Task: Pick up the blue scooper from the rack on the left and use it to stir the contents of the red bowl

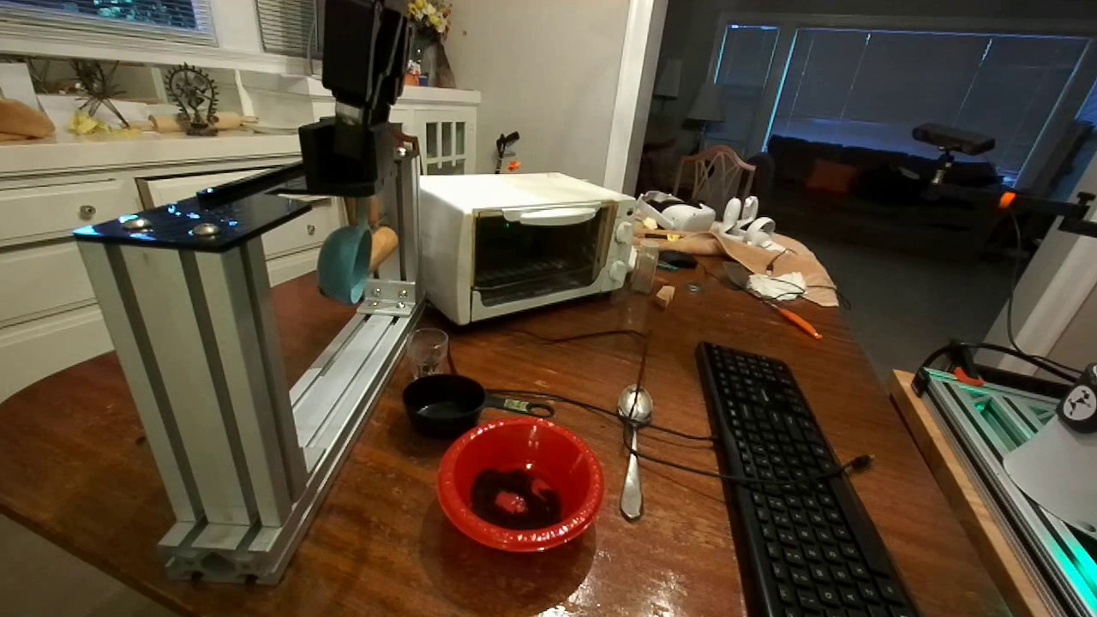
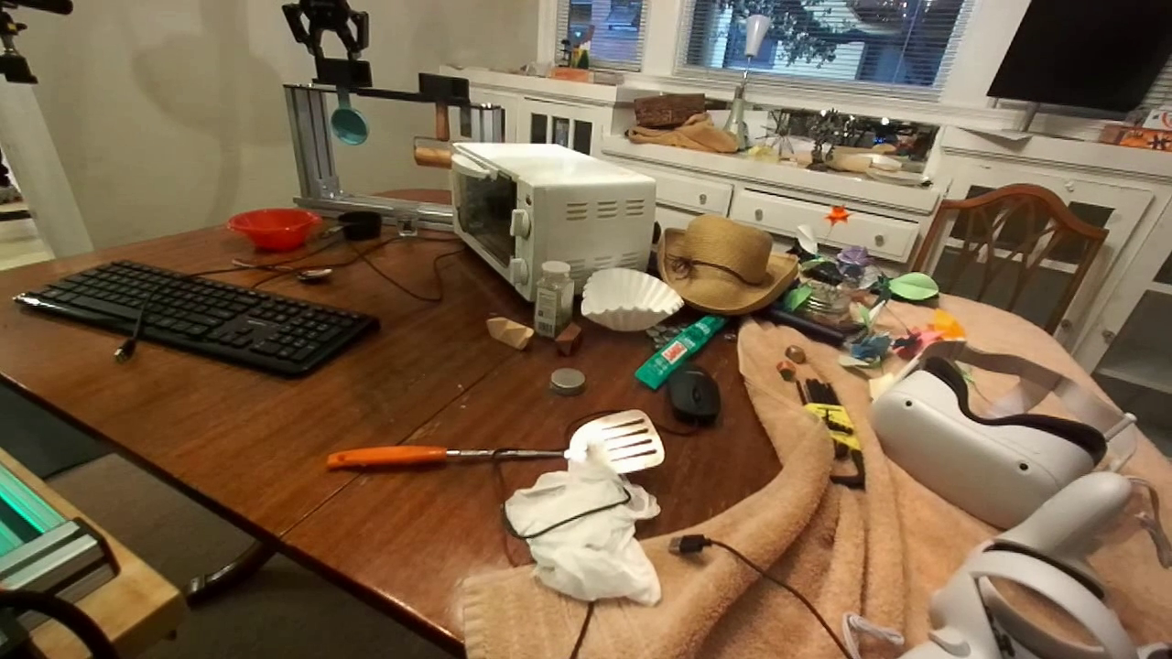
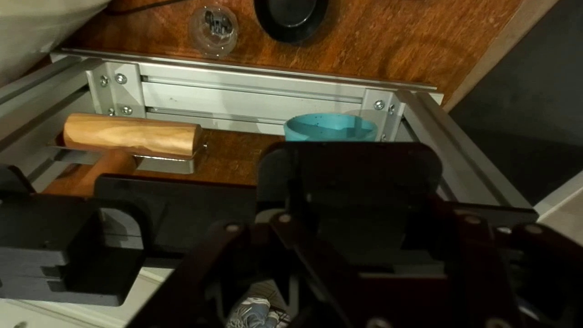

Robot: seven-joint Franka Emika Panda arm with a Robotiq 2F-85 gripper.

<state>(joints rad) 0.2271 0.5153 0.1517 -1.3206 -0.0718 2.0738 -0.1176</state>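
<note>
Gripper [image 2: 337,62]: upper body cut off at twelve o'clock in both exterior views; fingertips too dark to make out in the wrist view.
Blue scooper [image 3: 330,127]: handle hidden at six o'clock in the wrist view, behind the black block [image 3: 350,169].
Contents [image 1: 514,480]: too dark to tell apart; hidden in an exterior view by the wall of the red bowl [image 2: 275,232].
Rack [image 2: 311,146]: three-o'clock post partly behind the white toaster oven [image 2: 591,215] in an exterior view.
Black cup [image 3: 291,18]: cut by the wrist view's twelve-o'clock edge.
Bottle label [image 2: 551,304]: print too small to read.

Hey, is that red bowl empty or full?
Neither: an exterior view shows dark contents lying only at the bottom of the red bowl.
</note>
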